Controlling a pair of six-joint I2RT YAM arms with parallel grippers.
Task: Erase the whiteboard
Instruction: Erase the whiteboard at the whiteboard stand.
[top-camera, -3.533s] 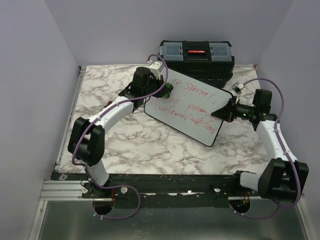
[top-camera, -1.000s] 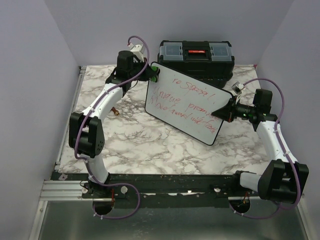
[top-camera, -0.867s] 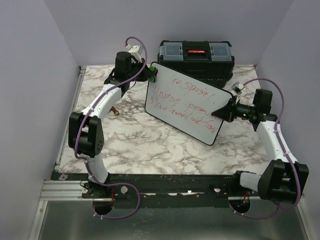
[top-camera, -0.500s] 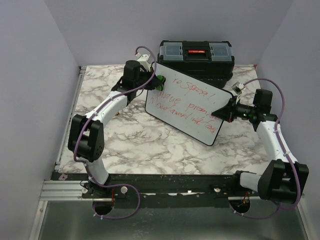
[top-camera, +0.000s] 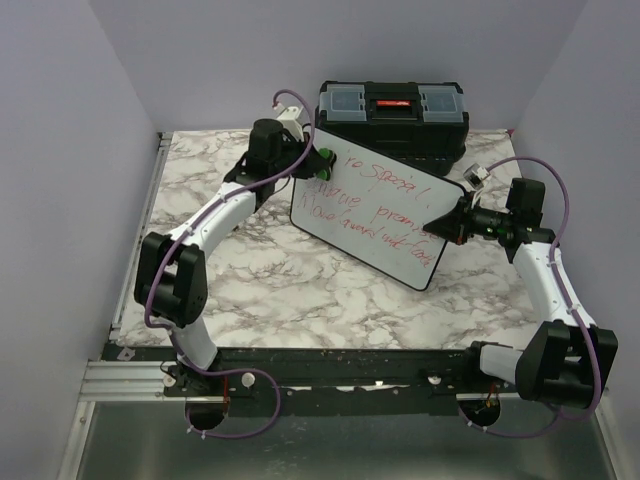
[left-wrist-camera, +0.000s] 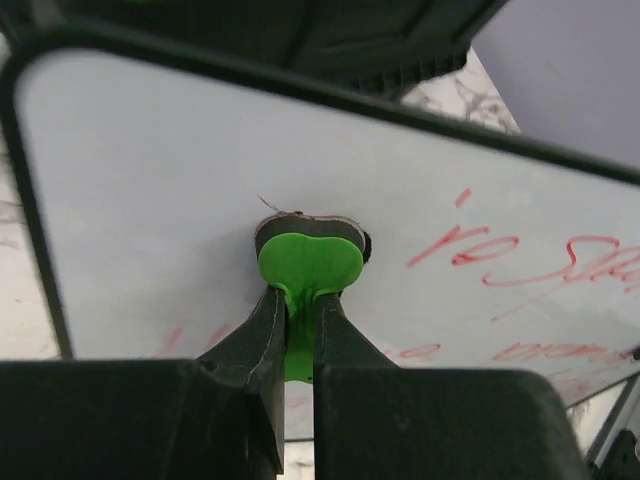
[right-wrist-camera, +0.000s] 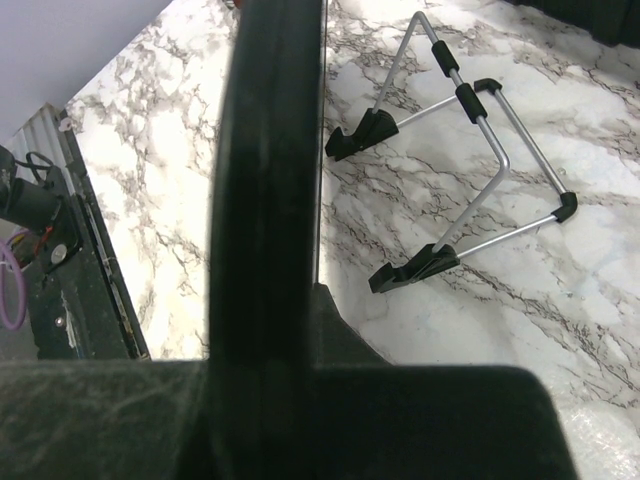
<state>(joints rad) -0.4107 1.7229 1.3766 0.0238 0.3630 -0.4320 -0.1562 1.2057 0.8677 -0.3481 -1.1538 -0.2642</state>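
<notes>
The whiteboard (top-camera: 375, 235) stands tilted on the marble table, with red handwriting (top-camera: 385, 210) across it. My left gripper (top-camera: 316, 162) is shut on a green eraser (top-camera: 324, 158) whose dark pad lies against the board's upper left part. In the left wrist view the eraser (left-wrist-camera: 310, 262) sits pinched between the fingers (left-wrist-camera: 255, 340), pressed flat on the whiteboard (left-wrist-camera: 150, 180), with red marks (left-wrist-camera: 480, 250) to its right. My right gripper (top-camera: 455, 222) is shut on the board's right edge. In the right wrist view that black frame edge (right-wrist-camera: 265, 150) runs straight up from the jaws.
A black toolbox (top-camera: 393, 110) with a red latch stands behind the board at the back of the table. Behind the board a wire stand (right-wrist-camera: 455, 180) with black feet rests on the marble. Purple walls close in on both sides.
My left gripper with the eraser has moved from the board's top left corner a little rightward and down onto its face. The right arm and the board have held still.
</notes>
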